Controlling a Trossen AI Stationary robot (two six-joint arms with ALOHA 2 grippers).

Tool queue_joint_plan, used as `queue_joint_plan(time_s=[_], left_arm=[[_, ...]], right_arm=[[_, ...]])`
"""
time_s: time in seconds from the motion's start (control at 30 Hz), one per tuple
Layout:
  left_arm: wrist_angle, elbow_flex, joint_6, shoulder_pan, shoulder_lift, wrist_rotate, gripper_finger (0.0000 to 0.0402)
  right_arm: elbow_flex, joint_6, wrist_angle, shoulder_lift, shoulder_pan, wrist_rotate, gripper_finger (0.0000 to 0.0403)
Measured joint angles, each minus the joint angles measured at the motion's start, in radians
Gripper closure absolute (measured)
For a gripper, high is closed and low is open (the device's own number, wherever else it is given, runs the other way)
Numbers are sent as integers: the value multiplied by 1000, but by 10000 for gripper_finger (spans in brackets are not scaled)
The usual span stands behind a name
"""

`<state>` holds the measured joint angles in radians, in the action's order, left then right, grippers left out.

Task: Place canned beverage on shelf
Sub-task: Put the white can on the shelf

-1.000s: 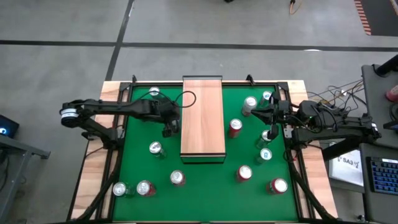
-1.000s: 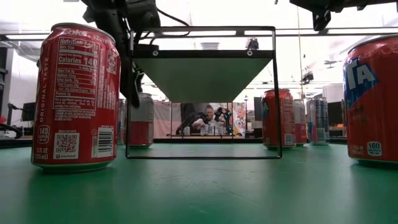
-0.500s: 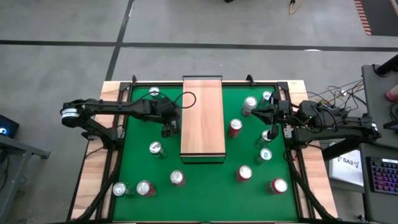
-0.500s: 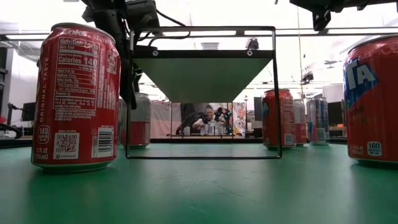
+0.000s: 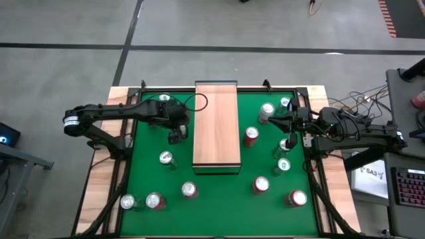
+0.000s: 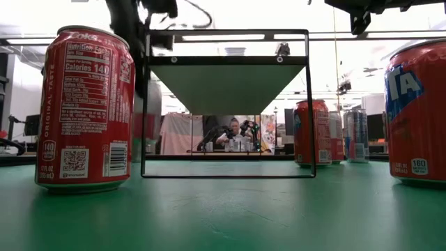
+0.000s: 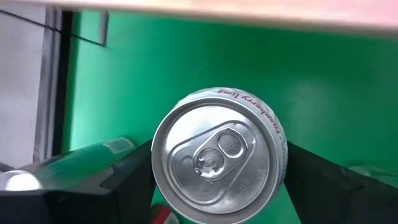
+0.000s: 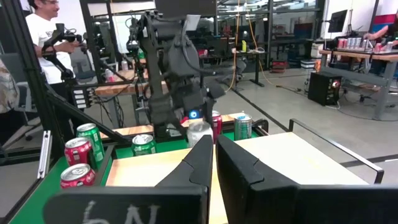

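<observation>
A silver-topped can [image 7: 217, 149] with a white side wall sits between the fingers of my left gripper [image 5: 176, 135], just left of the shelf. In the right wrist view the same can [image 8: 199, 133] shows under the left arm. The shelf [image 5: 216, 126] is a long pale wooden board on a low dark frame [image 6: 226, 171] in the middle of the green mat, and nothing stands on it. My right gripper [image 5: 271, 119] hangs shut and level over the mat's right side, holding nothing. My left gripper pinches the can's side wall [image 7: 281, 163] just below the rim, one finger [image 7: 130, 180] on each of two opposite sides. The fingers slant steeply down from above. The can stays upright, top up, above the green mat; its bottom is hidden.
Several more cans [image 5: 166, 158] stand on the mat: left of the shelf, right of it [image 5: 251, 136], and along the near edge [image 5: 190, 190]. A red cola can [image 6: 87, 108] stands close to the low camera. A person [image 8: 43, 31] stands beyond the table.
My left gripper has risen with the can beside the shelf's left edge and drifted slightly toward the table's left. In the low view the can has left its spot behind the frame's left post.
</observation>
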<state>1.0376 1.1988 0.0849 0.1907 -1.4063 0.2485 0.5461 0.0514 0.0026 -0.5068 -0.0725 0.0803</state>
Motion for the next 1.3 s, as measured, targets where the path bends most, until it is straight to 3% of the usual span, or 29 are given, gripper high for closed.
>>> queue_joint_plan(time_s=[0.4,0.7,1.3], left_arm=[[251,356,-15,-15,1,5,121],[239,527,-8,-45,-9,3,121],[310,875,235,-54,-277,-194,121]], right_arm=[[0,19,0,0,0,0,390],[0,19,0,0,0,0,390],[0,19,-6,0,0,0,390]])
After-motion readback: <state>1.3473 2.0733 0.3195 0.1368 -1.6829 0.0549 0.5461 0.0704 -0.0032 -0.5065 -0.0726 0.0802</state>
